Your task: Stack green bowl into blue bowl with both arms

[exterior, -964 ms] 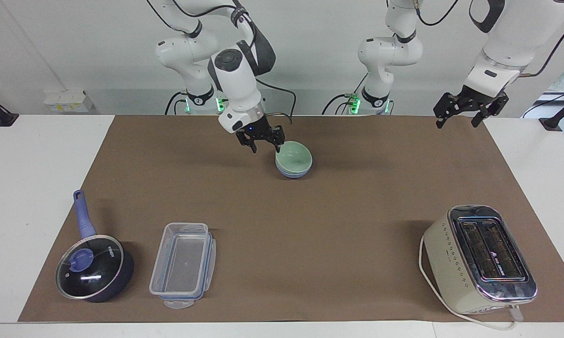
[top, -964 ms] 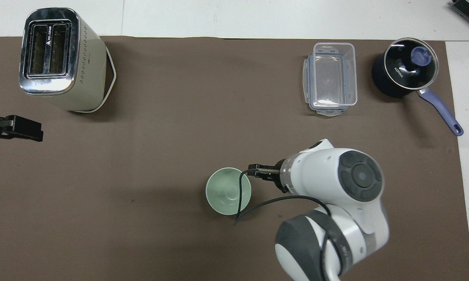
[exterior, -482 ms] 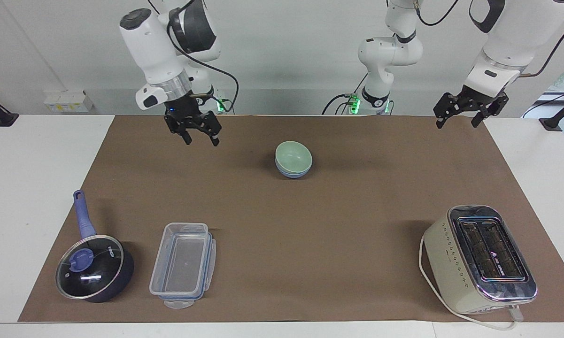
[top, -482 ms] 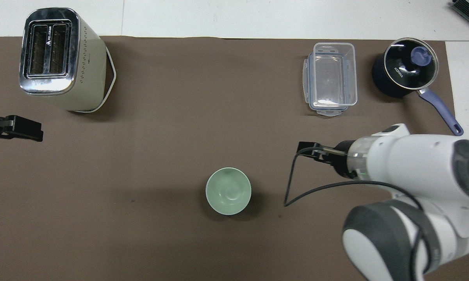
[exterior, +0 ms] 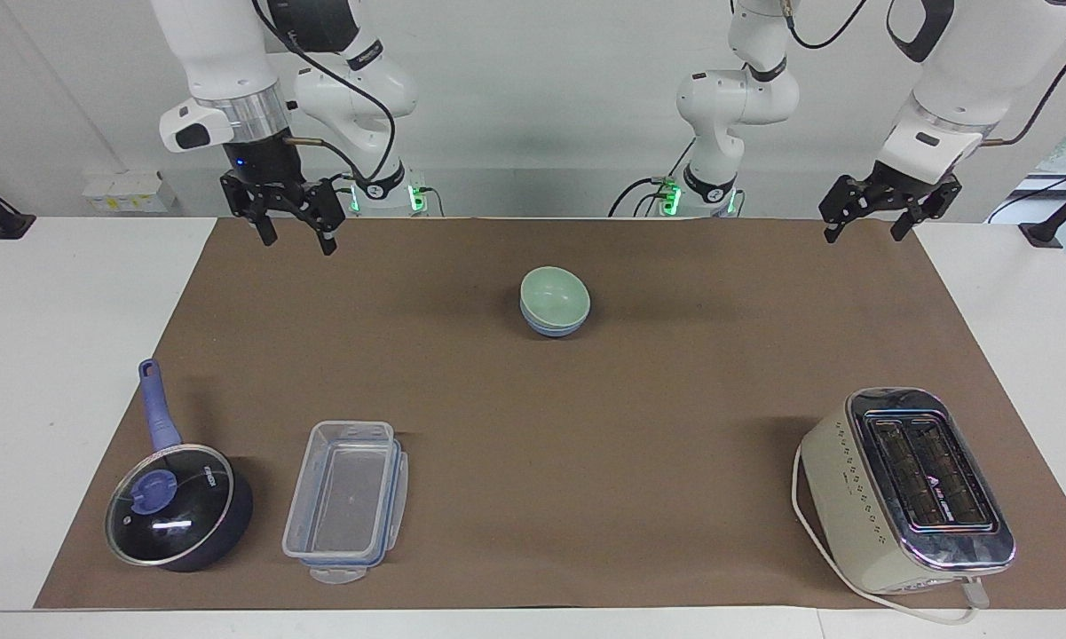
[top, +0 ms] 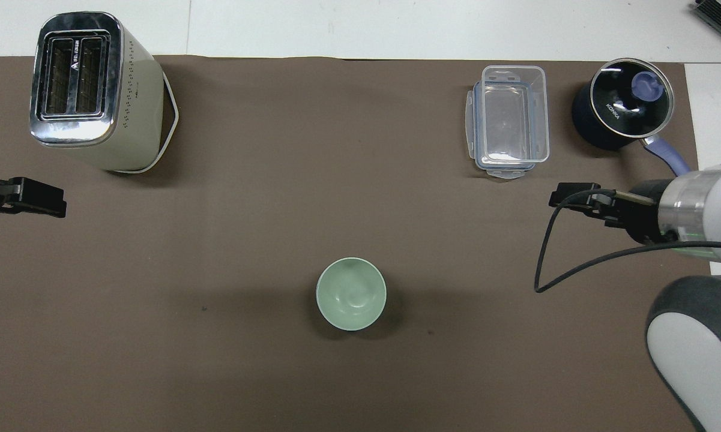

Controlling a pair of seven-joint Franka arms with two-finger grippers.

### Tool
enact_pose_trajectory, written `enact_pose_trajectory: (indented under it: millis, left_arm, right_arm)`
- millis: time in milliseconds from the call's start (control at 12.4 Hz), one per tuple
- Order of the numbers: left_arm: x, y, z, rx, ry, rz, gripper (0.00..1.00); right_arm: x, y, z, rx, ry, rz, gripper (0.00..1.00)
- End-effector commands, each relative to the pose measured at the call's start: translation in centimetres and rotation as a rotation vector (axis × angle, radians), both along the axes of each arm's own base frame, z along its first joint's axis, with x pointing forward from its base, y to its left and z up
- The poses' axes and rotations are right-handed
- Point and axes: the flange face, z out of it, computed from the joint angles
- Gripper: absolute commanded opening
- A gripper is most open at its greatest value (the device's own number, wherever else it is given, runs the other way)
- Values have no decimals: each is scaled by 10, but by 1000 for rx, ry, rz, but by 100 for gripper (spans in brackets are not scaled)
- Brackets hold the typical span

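Bowls nested mid-mat: small matte mint-green bowl sits in periwinkle-blue bowl. Probably light, rigid, slick, chippable; pinch rim. Right gripper and left gripper hang open, empty, over mat corners. Chrome-topped cream toaster, clear plastic container, dark lidded saucepan well apart; nothing obstructs.

The green bowl sits matt and smooth in the blue bowl, equally matt. A brown paper-like sheet (dull, faintly grainy) covers the white bench. The toaster has a polished chrome top over cream sides, the container is clear plastic, and the saucepan carries a glossy glass lid.
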Motion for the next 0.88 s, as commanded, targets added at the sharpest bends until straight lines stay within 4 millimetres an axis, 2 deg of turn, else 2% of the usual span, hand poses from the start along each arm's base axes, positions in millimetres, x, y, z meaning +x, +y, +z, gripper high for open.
enact_pose_trajectory:
  millis: [0,161,482,562,643,804]
  left_arm:
    - [0,3,2,10,11,-3,100]
    - [0,2,2,10,11,-5,100]
    - [0,3,2,10,11,-3,100]
    - [0,3,2,10,11,-3,100]
    - [0,2,2,10,11,-5,100]
    - [0,3,2,10,11,-3,100]
  right_arm:
    - [12,-16,26,-56,50,40,100]
    - [14,-30,30,-79,72,57,100]
    - [11,-31,30,-60,99,104,100]
    - [13,-38,21,-67,150,136,100]
    - [18,-38,32,-62,144,142,100]
    - [24,-37,36,-43,164,144,100]
